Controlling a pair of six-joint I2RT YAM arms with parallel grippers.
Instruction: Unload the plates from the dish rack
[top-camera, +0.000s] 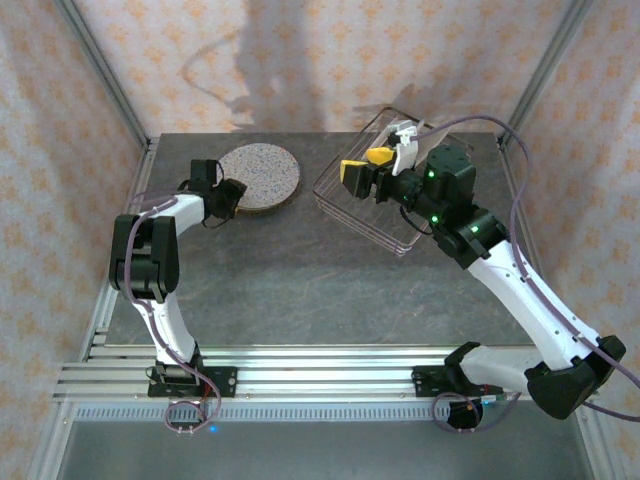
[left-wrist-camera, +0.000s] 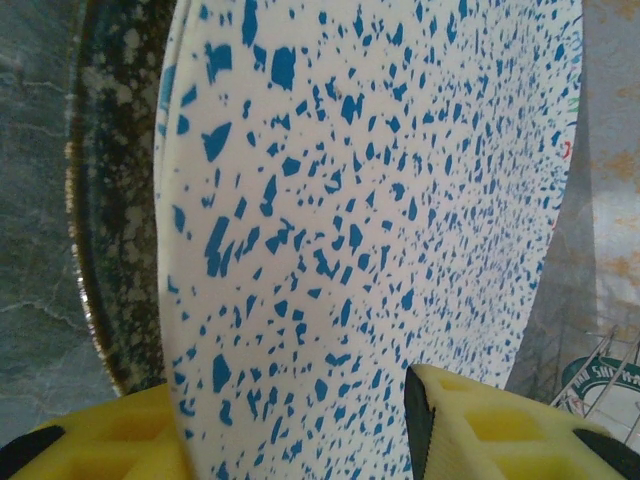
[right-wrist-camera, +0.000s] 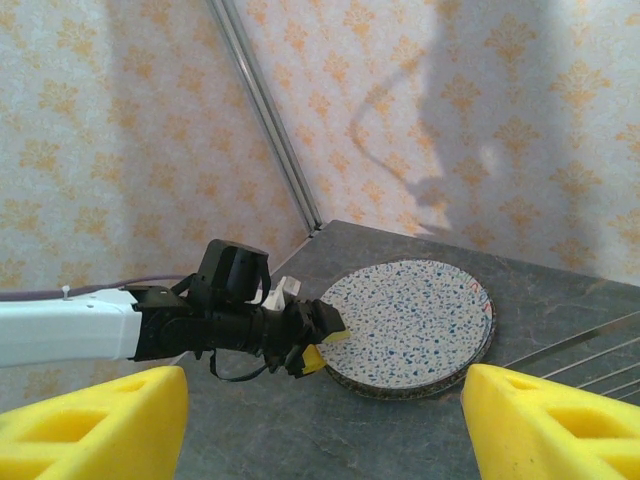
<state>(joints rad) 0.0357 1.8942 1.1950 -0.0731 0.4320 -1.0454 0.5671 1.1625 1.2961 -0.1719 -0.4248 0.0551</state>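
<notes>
Plates (top-camera: 262, 175) lie stacked flat on the grey table (top-camera: 300, 290), at about 11 o'clock from its centre in the overhead view. The speckled plate (left-wrist-camera: 370, 230) is on top, and a dark-rimmed plate (left-wrist-camera: 105, 200) peeks out beneath it along one side. The left gripper (right-wrist-camera: 322, 342) sits at the stack's 8 o'clock edge in the overhead view. Its claw is spread, with the speckled plate's rim running between the two yellow fingers (left-wrist-camera: 500, 430): one finger is over the plate's face, the other off past its edge (whether either pad actually presses the plate I cannot tell).

The dish rack (top-camera: 340, 205) stands at about 1 o'clock on the table, well apart from the stack and turned at an angle to the table's sides. The right gripper (top-camera: 365, 165) hangs over the rack's 10 o'clock side, pointing toward the stack. Its claw is wide apart, with nothing between the yellow pads (right-wrist-camera: 95, 425). A few of the rack's thin wires cross the 4 o'clock corner of the right wrist view.
</notes>
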